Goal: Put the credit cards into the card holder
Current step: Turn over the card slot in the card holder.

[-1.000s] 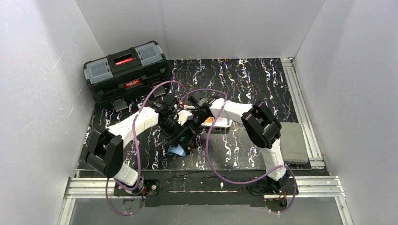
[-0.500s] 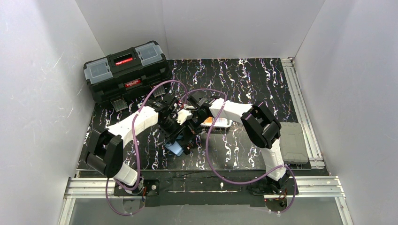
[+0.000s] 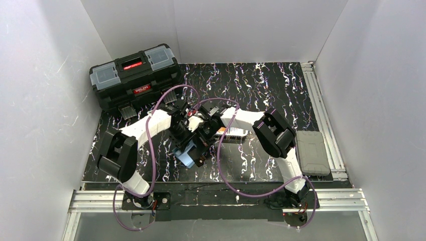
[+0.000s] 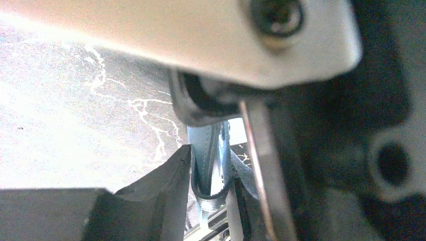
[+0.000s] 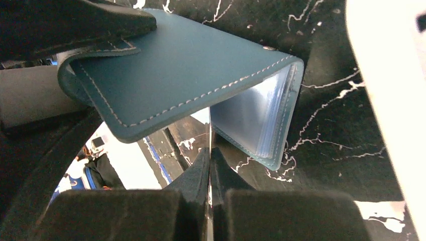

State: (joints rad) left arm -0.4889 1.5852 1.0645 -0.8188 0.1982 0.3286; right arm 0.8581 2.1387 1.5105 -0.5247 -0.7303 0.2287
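Note:
The teal card holder point(image 3: 186, 155) is held up off the mat near the middle. My left gripper point(image 3: 195, 150) is shut on its cover and tab, with the teal folds point(image 4: 205, 150) pinched between the black fingers point(image 4: 166, 191). In the right wrist view the card holder point(image 5: 191, 70) gapes open, its clear sleeves point(image 5: 256, 115) facing my right gripper point(image 5: 209, 155). That gripper is shut on a thin credit card point(image 5: 209, 133) seen edge-on, its top edge at the holder's opening. My right gripper point(image 3: 205, 131) is just to the right of the left one. I cannot tell the card's colour.
A white mesh basket point(image 3: 236, 133) with something orange in it sits just right of the grippers. A black toolbox point(image 3: 135, 75) stands at the back left. A grey pad point(image 3: 311, 153) lies at the mat's right edge. White walls enclose the mat.
The left jaws have closed on the card holder and it now stands higher and more open. Both grippers have shifted slightly left.

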